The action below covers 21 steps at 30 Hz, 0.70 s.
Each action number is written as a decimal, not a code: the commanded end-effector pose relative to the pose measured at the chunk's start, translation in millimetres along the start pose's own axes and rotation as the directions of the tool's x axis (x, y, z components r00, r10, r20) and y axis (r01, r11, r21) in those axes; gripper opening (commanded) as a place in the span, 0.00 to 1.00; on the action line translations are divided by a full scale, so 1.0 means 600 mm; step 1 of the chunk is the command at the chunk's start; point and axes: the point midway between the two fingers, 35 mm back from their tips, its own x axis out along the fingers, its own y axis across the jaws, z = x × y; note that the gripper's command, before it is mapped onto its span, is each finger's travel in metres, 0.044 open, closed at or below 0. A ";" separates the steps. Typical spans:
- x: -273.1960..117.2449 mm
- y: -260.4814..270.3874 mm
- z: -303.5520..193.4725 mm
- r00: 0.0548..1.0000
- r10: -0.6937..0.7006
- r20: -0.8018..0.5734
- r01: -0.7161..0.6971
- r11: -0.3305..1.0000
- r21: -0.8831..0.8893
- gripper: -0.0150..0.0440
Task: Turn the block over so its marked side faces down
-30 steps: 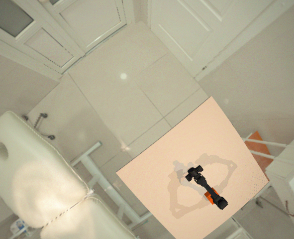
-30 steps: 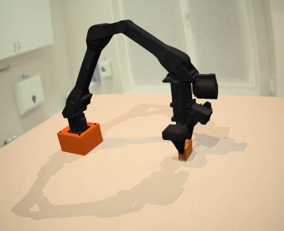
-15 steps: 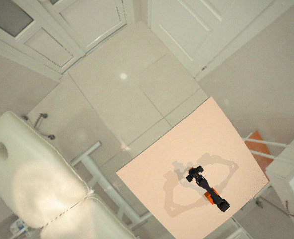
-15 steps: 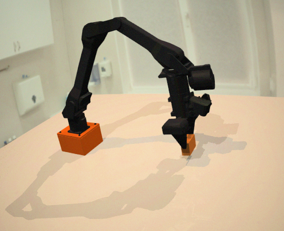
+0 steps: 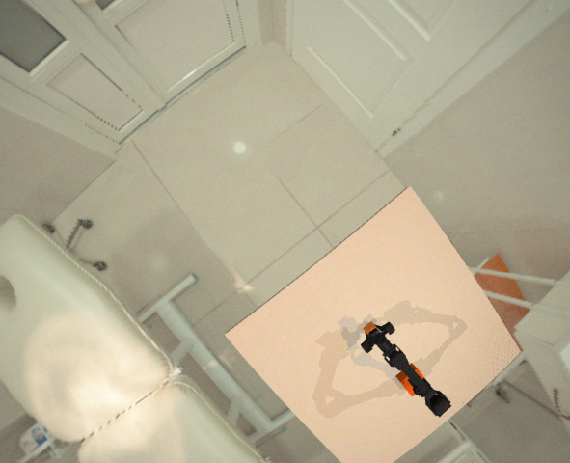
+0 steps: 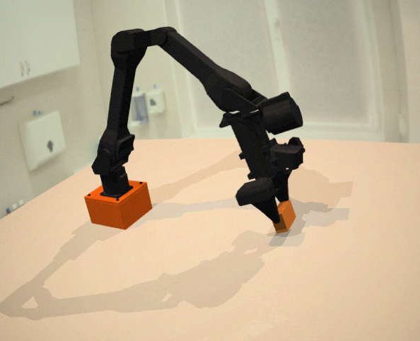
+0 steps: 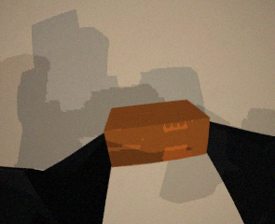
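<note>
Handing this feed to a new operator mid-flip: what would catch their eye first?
The black arm arching over the peach table from its orange base at the left. Next, the gripper at the right, shut on the small orange block, which sits tilted with a low corner at the table. Around them, heavy grey shadows of the arm spread across the tabletop.

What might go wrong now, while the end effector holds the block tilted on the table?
The end effector is shut on the orange block, which looks tilted on a low edge on the table.
1. The block may slip out mid-turn.
2. If released early, it could fall back, markings not facing down.
</note>
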 end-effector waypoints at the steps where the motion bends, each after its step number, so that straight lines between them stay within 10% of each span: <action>1: -0.001 -0.001 0.000 0.997 -0.003 0.072 0.003 1.000 0.005 0.25; 21: -0.006 -0.001 -0.017 0.957 0.002 0.289 -0.002 1.000 -0.002 0.25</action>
